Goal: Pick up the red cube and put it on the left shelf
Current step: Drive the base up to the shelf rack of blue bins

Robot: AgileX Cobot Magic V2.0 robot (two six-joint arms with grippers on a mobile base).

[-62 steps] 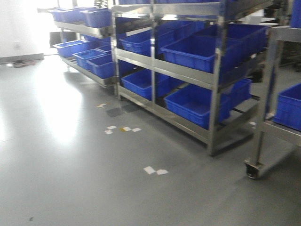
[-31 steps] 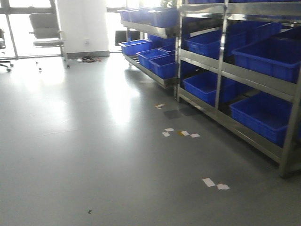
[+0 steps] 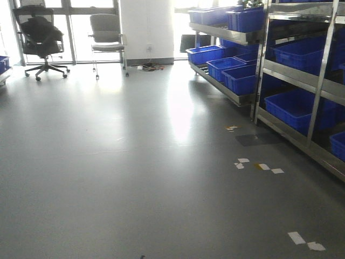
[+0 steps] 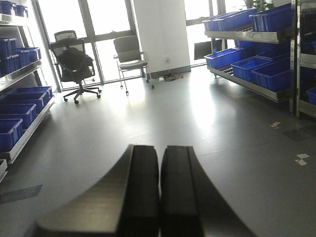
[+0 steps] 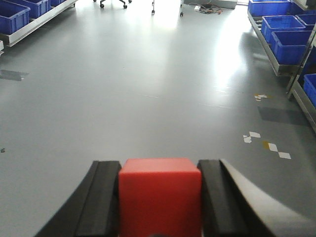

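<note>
In the right wrist view my right gripper is shut on the red cube, which sits squarely between the two black fingers, held above the grey floor. In the left wrist view my left gripper is shut and empty, its two black pads pressed together. A shelf with blue bins runs along the left wall in the left wrist view, and its near end shows in the right wrist view. Neither gripper shows in the front view.
Steel racks with blue bins line the right side. Two office chairs stand by the far windows. White tape marks lie on the grey floor. A white pillar stands at the back.
The front view has swung left: the racks with blue bins have slid from the centre to the right edge, and the open floor, chairs and windows have come into view.
</note>
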